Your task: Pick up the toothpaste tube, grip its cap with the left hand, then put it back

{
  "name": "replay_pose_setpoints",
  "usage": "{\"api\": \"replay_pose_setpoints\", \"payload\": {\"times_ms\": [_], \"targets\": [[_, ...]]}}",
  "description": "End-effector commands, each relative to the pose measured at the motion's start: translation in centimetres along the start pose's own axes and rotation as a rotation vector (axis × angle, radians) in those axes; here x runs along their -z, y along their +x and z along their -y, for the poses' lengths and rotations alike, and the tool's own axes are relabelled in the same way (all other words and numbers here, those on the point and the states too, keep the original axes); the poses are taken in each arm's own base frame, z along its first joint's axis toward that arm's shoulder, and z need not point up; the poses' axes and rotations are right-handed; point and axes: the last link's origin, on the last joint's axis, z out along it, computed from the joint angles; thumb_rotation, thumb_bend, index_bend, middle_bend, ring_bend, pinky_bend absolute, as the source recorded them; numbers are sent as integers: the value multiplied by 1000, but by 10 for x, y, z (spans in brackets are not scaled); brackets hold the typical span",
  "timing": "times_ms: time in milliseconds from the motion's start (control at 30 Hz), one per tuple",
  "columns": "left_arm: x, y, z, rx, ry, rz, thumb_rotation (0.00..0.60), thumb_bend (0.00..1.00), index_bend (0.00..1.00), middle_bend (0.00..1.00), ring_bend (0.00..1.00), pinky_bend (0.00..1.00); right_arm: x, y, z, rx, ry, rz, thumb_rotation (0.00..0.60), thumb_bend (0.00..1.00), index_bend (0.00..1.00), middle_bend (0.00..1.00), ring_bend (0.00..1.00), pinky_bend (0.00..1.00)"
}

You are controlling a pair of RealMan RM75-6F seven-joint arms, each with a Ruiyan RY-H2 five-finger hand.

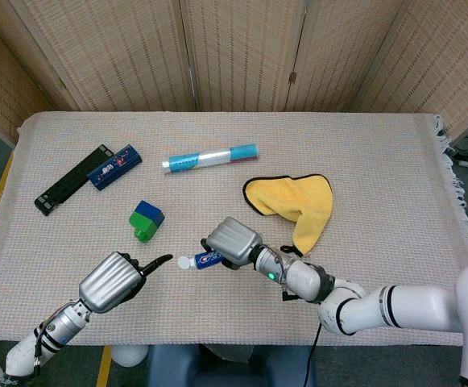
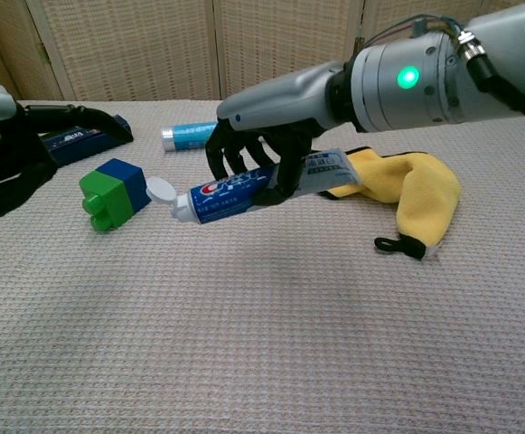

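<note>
My right hand [image 1: 232, 239] [image 2: 267, 136] grips a blue and white toothpaste tube [image 2: 244, 190] [image 1: 209, 260] and holds it lifted above the table, tilted, with its white cap [image 2: 160, 190] [image 1: 184, 263] pointing left. My left hand [image 1: 113, 280] [image 2: 4, 149] hovers open to the left of the cap, fingers spread toward it, a short gap away and not touching it.
A green and blue block [image 1: 146, 220] [image 2: 114, 193] sits just behind the cap. A yellow cloth [image 1: 296, 203] [image 2: 407, 181] lies to the right. At the back lie a blue and white roll [image 1: 210, 156], a dark blue box [image 1: 115, 166] and a black bar [image 1: 71, 189].
</note>
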Motion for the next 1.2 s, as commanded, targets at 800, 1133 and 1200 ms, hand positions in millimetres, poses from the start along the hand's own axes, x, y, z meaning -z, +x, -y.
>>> {"api": "replay_pose_setpoints", "payload": {"times_ms": [800, 1133, 1200], "targets": [[-10, -22, -11, -18, 18, 98, 600, 805, 157, 857, 803, 816, 2, -1, 4, -29, 14, -34, 600, 784, 676, 601, 684, 615], [-5, -28, -8, 27, 57, 96, 600, 807, 162, 857, 802, 816, 6, 3, 2, -90, 27, -94, 600, 796, 692, 613, 692, 620], [-5, -28, -8, 34, 58, 94, 600, 806, 162, 857, 802, 816, 7, 4, 2, -108, 31, -103, 600, 796, 695, 615, 692, 620]]}}
